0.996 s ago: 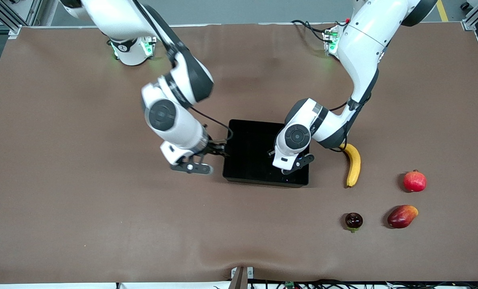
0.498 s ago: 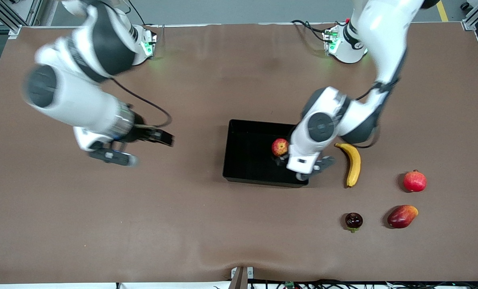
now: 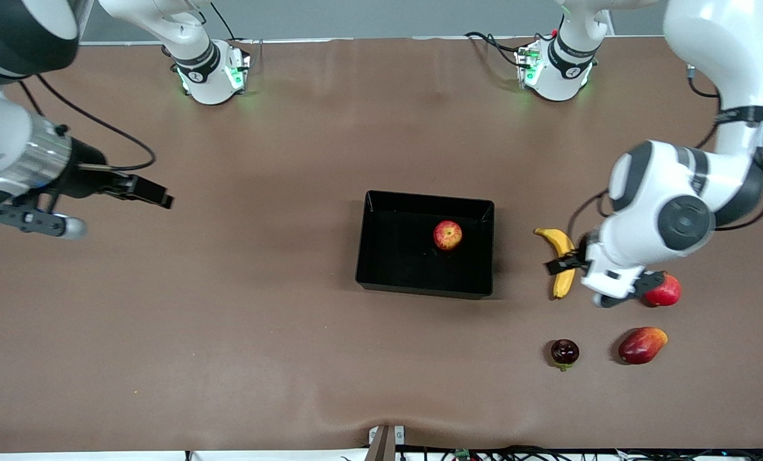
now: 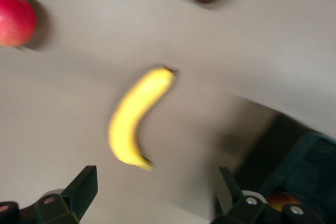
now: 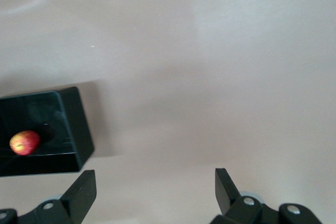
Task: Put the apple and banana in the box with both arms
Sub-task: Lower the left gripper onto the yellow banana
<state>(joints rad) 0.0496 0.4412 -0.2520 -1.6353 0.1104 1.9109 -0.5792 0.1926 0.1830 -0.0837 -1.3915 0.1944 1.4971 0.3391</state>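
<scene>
The left gripper hangs over the curved, smooth yellow banana, fingers spread wide and empty. The glossy black box at its nine o'clock holds the round blotchy apple. The right gripper waits, gaping and empty, over bare matte brown table.

My worktop is one big brown mat, matte, kinda rippled along the edge nearest the front camera. Grey floor shows past the edge where my bases sit, with a yellow stripe painted on it at my left arm's end. Aluminium frame posts stand at the corners. Cables run along the near edge. Lighting's soft and even.
</scene>
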